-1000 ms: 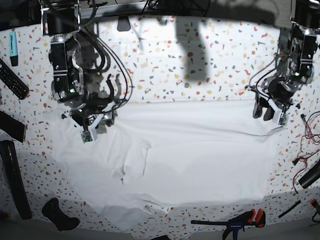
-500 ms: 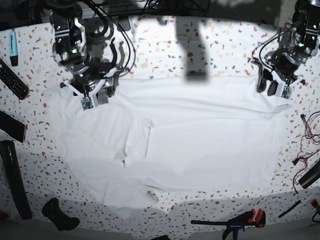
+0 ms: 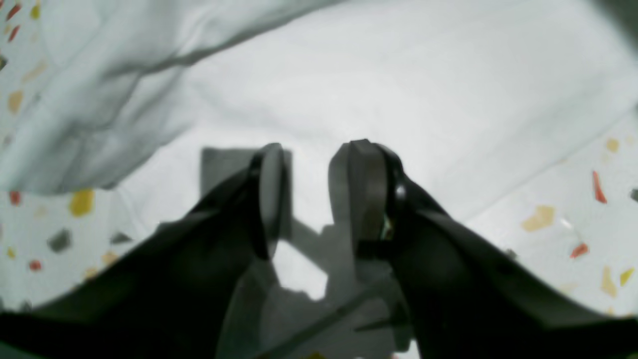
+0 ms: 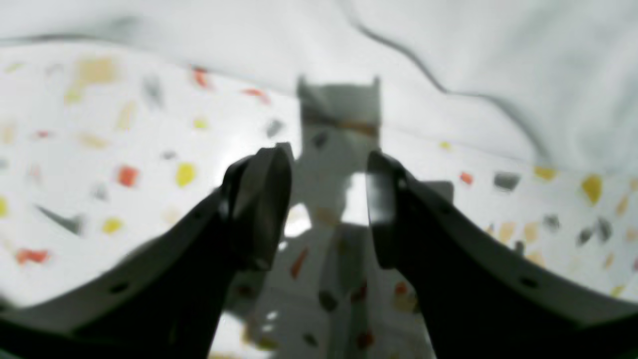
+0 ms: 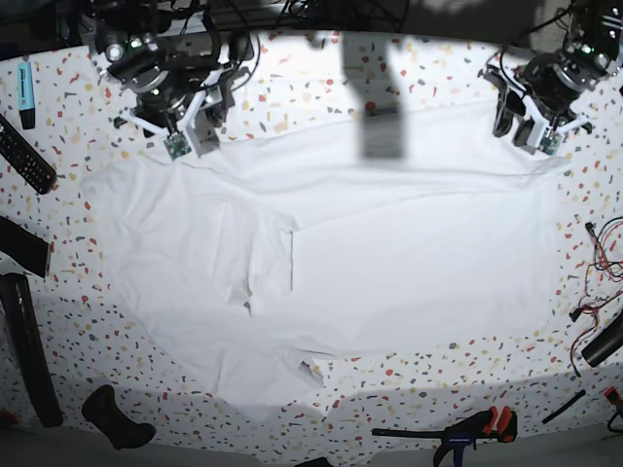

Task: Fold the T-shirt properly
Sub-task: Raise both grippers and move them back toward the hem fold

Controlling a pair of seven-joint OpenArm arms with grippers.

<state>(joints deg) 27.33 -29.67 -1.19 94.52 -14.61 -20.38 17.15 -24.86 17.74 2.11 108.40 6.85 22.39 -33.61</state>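
T-shirt (image 5: 389,263) lies spread flat on the speckled tabletop (image 5: 321,88), filling its middle. Beyond the shirt's far edge, right gripper (image 4: 326,199) hovers over bare tabletop, jaws spread, empty. Left gripper (image 3: 306,194) hangs over the shirt's far corner, jaws parted, holding nothing.
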